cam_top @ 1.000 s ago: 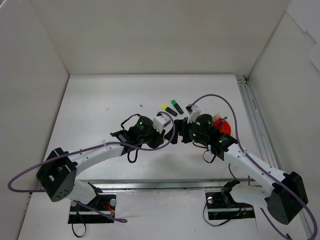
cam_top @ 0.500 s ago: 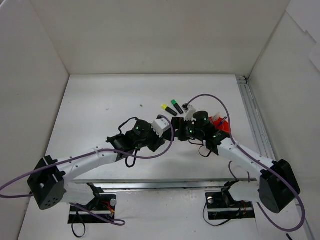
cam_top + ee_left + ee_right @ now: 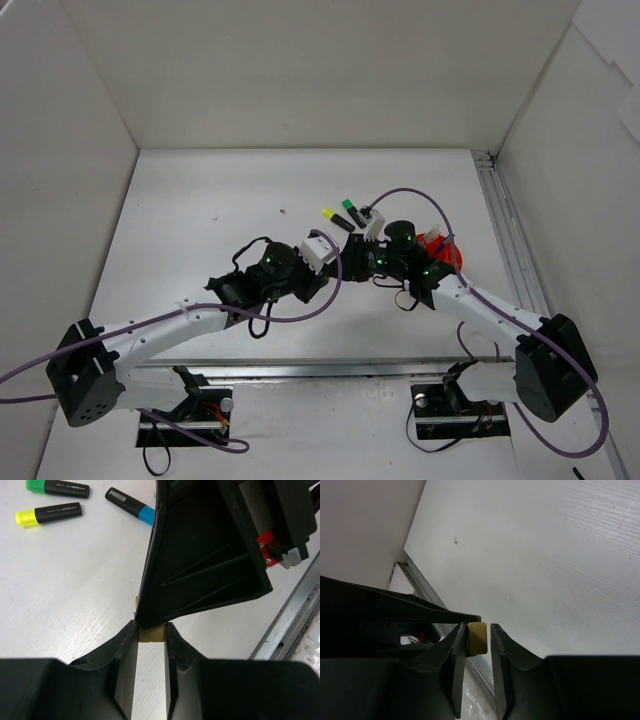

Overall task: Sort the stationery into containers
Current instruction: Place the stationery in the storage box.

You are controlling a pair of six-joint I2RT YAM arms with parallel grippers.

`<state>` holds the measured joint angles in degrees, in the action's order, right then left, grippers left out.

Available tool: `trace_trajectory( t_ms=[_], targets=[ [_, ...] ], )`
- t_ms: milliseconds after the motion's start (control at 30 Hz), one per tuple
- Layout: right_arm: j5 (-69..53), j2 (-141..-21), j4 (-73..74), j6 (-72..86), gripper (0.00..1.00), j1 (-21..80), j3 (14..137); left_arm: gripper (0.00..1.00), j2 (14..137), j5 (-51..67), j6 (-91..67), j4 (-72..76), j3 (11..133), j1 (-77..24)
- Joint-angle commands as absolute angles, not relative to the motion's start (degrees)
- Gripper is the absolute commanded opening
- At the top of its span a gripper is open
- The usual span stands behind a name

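Note:
A small tan block (image 3: 151, 636) sits clamped at the tips of my left gripper (image 3: 151, 630), which is shut on it above the table. My right gripper (image 3: 479, 630) has closed round the same block (image 3: 478, 638) from the opposite side. One of its pads lies flat on the block and a sliver of light shows at the other. In the top view the left gripper (image 3: 322, 278) and right gripper (image 3: 356, 262) meet tip to tip mid-table, hiding the block. Yellow (image 3: 49, 514), green (image 3: 57, 487) and blue-capped (image 3: 131, 506) highlighters lie just beyond. The orange-red pot (image 3: 446, 250) stands behind the right arm.
An aluminium rail (image 3: 505, 240) runs along the table's right side. White walls close in the left, back and right. A dark speck (image 3: 283, 211) marks the table left of the yellow highlighter (image 3: 337, 219) and the green highlighter (image 3: 353, 211).
My right arm has swung left to meet the left gripper, and its jaws have gone from wide open to closed round the block. The left arm shifted slightly and kept its grip.

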<state>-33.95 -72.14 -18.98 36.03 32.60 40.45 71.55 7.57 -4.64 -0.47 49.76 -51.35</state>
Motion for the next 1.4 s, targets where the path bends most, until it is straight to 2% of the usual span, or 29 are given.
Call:
trace_trajectory(
  t_ms=[0, 100, 133, 167, 200, 233, 300, 433, 467, 500, 533, 667, 867, 900, 967, 1100, 1367],
  targets=[
    [-36.9, -72.7, -25.0, 37.2, 0.22, 32.5, 41.8, 0.0, 69.5, 6.9, -3.8, 4.4, 50.6, -52.3],
    [-37.1, -72.3, -26.9, 37.8, 0.0, 32.5, 41.0, 0.0, 69.3, 7.0, -3.8, 5.1, 50.8, -52.3],
    [-36.8, -72.2, -26.9, 37.9, 0.0, 32.6, 41.1, 0.0, 69.7, 6.9, -3.9, 4.8, 51.1, -52.3],
    [-36.5, -71.3, -26.4, 37.8, 0.0, 32.5, 41.1, 0.04, 69.9, 6.6, -4.7, 4.4, 51.3, -52.3],
    [-35.2, -70.8, -25.7, 37.3, 0.0, 32.5, 41.0, 0.16, 70.2, 5.3, -5.2, 3.8, 52.1, -52.3],
    [-34.3, -70.1, -24.9, 36.7, 0.0, 32.7, 41.1, 0.21, 70.8, 4.7, -5.5, 2.5, 52.6, -52.3],
    [-31.0, -68.1, -20.7, 34.8, 0.0, 32.5, 41.8, 0.25, 71.3, 3.9, -6.9, 1.5, 53.3, -52.3],
    [-23.9, -63.3, -15.3, 32.6, 0.0, 32.1, 42.1, 0.6, 70.2, 3.1, -7.6, 1.9, 52.3, -52.3],
    [-22.1, -62.4, -12.2, 31.6, 0.0, 31.7, 42.2, 0.77, 69.9, 2.6, -7.9, 1.8, 52.1, -52.3],
    [-18.5, -61.4, -10.9, 31.2, 0.0, 31.2, 42.3, 0.86, 69.1, 2.4, -8.4, 1.3, 51.9, -52.3],
    [-17.1, -59.3, -9.6, 30.6, 0.0, 30.5, 41.9, 0.99, 68.6, 2.0, -8.7, 1.1, 51.7, -52.3],
    [-8.8, -53.2, -0.6, 28.3, 0.0, 27.2, 41.0, 1.0, 65.7, -2.5, -10.3, 0.5, 49.6, -52.3],
    [14.6, -40.9, 18.2, 29.8, 0.0, 20.8, 41.0, 1.0, 59.1, -13.5, -18.5, -1.7, 42.7, -49.2],
    [20.6, -39.5, 20.0, 30.2, 0.0, 19.3, 41.0, 1.0, 57.8, -14.4, -19.7, -2.0, 41.8, -48.4],
    [24.8, -36.7, 24.5, 30.8, 0.0, 17.2, 41.1, 1.0, 56.8, -14.1, -22.6, -2.6, 39.7, -45.7],
    [27.7, -37.3, 27.3, 30.3, 0.0, 13.8, 41.2, 1.0, 54.4, -11.4, -24.1, -2.9, 37.5, -41.7],
    [24.9, -44.9, 23.6, 29.6, 0.0, 12.0, 42.2, 1.0, 55.1, -8.2, -24.4, -1.8, 37.1, -39.2]
  ],
)
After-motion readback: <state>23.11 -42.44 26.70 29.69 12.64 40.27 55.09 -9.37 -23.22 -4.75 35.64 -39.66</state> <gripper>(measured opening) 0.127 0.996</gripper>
